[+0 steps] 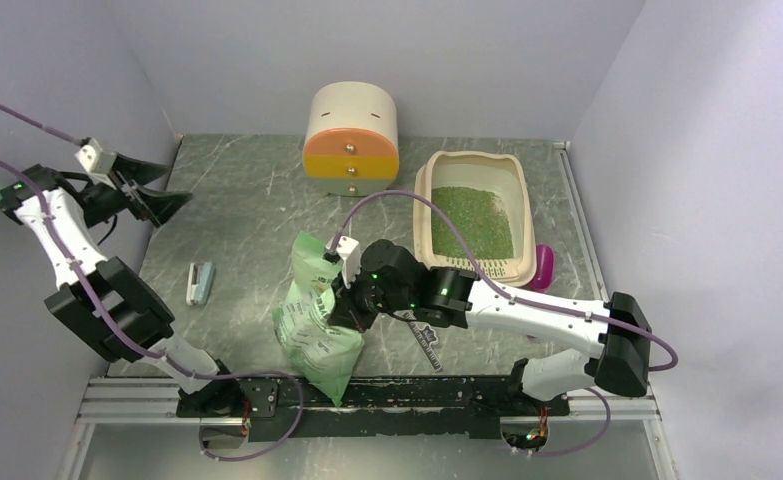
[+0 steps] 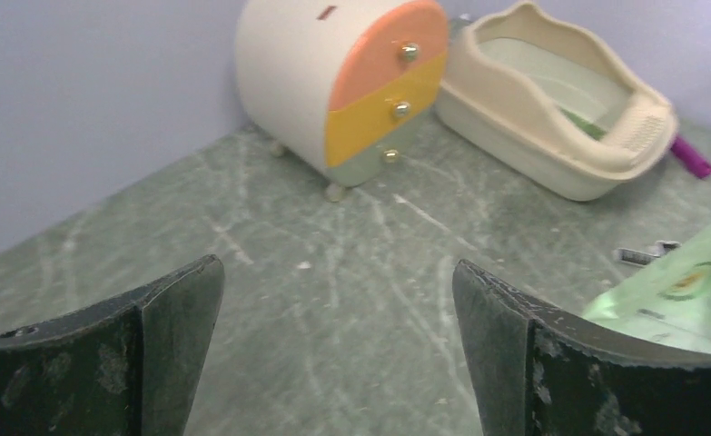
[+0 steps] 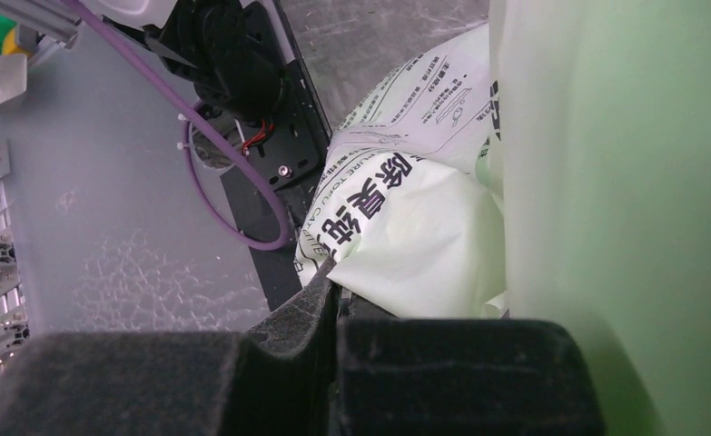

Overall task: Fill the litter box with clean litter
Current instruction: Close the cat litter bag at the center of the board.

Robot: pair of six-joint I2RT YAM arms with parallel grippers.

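Grey marbled tabletop (image 1: 247,220), walled on three sides by pale panels, with a metal rail along the near edge.

Litter box (image 1: 425,205): against the far right corner, long side close to the right wall. Clean litter (image 1: 472,220) covers its floor as a green bed inside the rim. A magenta scoop (image 1: 544,265) lies just beside its near right corner.

Round drawer unit (image 1: 352,135): at the far wall, just left of the box, a narrow gap between them.

Left gripper (image 1: 167,185): raised at the left wall, fingers spread to their widest, nothing between them; open table lies ahead of it in the wrist view (image 2: 333,272).

Right gripper (image 3: 336,291): fingers pressed together, a fold of the green printed bag (image 1: 317,330) nipped at their tips. Bag stands near centre, its foot at the rail.

Small pale-blue object (image 1: 201,282): alone on the left half, well apart from everything.
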